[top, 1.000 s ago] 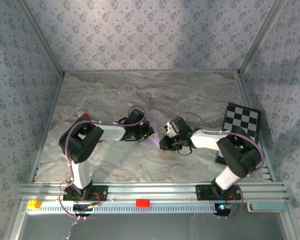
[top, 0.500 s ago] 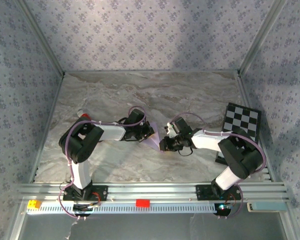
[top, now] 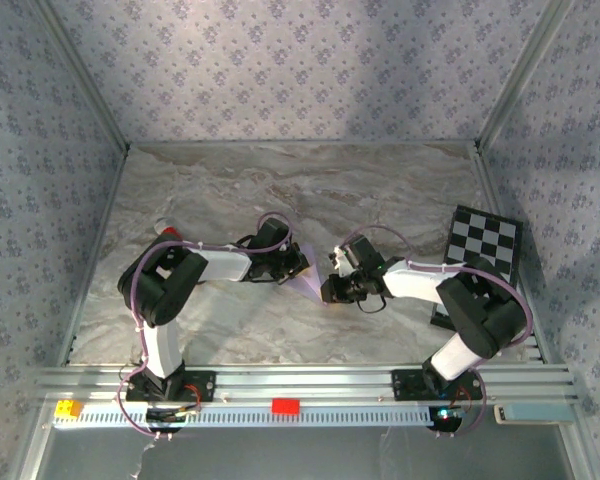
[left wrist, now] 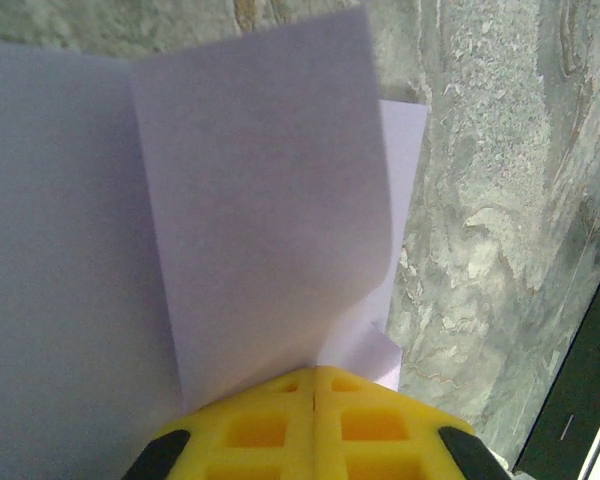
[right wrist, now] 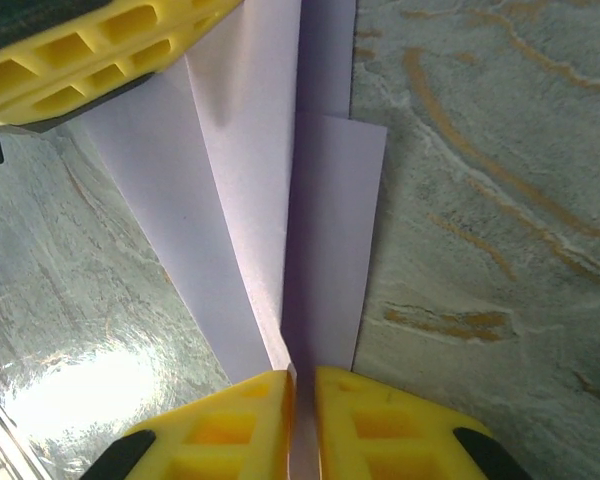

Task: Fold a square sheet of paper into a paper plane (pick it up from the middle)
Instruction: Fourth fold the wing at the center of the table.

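Floral lilac walls (top: 300,70), marbled tabletop (top: 380,190), aluminium rails (top: 310,378)

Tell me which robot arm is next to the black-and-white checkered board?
The right arm. Its elbow is right by the checkered board, while the left arm stands far from it.

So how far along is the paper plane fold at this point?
Done: the lilac paper is already creased, with flaps overlapping. In hand: left gripper and right gripper both pinch it from opposite sides. Left: no finished dart shape shows yet, so more folds remain.
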You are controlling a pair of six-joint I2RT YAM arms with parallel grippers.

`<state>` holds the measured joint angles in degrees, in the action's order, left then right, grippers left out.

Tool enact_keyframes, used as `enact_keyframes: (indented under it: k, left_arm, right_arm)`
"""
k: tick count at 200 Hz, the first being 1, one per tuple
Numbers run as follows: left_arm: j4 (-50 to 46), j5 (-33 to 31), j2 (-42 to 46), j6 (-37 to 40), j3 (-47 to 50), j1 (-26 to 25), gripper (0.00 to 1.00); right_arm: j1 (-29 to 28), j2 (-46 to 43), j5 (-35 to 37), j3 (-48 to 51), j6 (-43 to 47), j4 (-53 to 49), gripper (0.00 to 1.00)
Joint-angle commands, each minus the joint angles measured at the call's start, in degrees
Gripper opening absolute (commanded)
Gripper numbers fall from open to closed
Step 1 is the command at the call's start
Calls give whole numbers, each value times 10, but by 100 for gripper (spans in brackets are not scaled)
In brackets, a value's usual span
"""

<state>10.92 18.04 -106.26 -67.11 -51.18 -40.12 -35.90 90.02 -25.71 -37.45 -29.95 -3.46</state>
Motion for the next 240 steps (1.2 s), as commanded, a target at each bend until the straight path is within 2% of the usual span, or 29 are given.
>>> enact_keyframes:
  k: [1,60,100,120,156,185,205,220,240]
  left_arm:
    - [-33,-17,-22,3,15,3,6]
    - [-35,-20,-21,1,17,4,6]
    - [-34,-18,-22,0,17,4,6]
    - [-35,-19,-21,0,16,4,6]
    - [-36,-21,-20,0,19,4,5]
    - [-36,-21,-23,-1,17,4,5]
    - [-34,-20,-25,-2,17,3,5]
    - [-34,-19,-25,-2,16,3,5]
    - [-35,-20,-25,-2,17,3,5]
  right_arm:
    - [-4,4,2,22,1,-65,20]
    - [-2,-15,5,45,-3,-70,22]
    - [3,-10,-6,56,-10,-47,13]
    - [5,-10,-10,58,-13,-45,13]
    - [7,-35,-15,61,-14,-56,20]
    - [9,-41,-26,67,-12,-58,20]
    - [10,-37,-22,72,-11,-57,16]
    - [11,-32,-21,73,-9,-55,9]
    - [10,-29,-27,74,-4,-54,9]
